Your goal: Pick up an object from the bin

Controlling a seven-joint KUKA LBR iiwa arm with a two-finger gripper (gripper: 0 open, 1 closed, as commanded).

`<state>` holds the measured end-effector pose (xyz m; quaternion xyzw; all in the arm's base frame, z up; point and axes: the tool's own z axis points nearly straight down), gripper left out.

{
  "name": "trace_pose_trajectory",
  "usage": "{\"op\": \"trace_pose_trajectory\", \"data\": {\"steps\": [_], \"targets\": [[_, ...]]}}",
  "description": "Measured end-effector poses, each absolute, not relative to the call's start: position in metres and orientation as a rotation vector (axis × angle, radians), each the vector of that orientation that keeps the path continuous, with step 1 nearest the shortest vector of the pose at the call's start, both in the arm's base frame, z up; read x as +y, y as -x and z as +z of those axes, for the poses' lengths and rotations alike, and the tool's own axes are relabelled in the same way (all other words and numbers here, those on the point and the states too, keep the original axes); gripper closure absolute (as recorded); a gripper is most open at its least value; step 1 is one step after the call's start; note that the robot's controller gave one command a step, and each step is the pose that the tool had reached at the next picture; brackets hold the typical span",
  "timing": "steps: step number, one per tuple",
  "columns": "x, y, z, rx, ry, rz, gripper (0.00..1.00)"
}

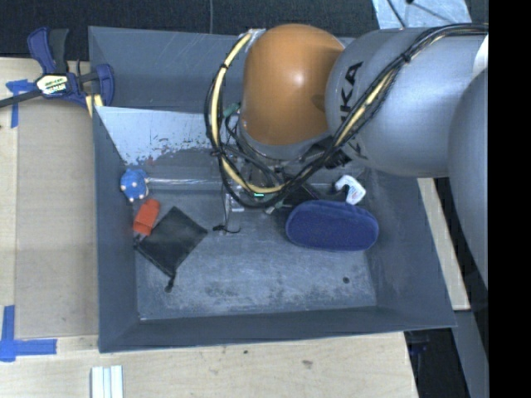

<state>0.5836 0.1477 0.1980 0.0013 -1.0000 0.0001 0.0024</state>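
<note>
My gripper [234, 212] reaches down below the orange cover to the bin floor near the middle. A black flat square piece [171, 237] lies just to its left, with one corner pointing toward it. A dark blue oval pad [332, 226] lies close on its right. A clear, tube-like thing [178, 179] stretches along the back wall to the left of the gripper. I see nothing held in the gripper.
A small orange-red block [146, 218] and a blue, white-flecked ball [133, 185] sit by the left wall. A small white piece [353, 191] lies behind the blue pad. The arm covers the bin's back right. Bare floor runs along the front.
</note>
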Motion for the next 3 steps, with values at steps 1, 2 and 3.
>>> {"op": "trace_pose_trajectory", "data": {"steps": [1, 2, 3], "targets": [[0.222, -0.547, 0.066, -3.135, -0.129, -0.001, 0.00], [0.246, -0.548, 0.101, -3.102, 0.527, -0.006, 0.00], [0.241, -0.548, 0.117, -3.016, 0.895, -0.004, 0.00]]}}
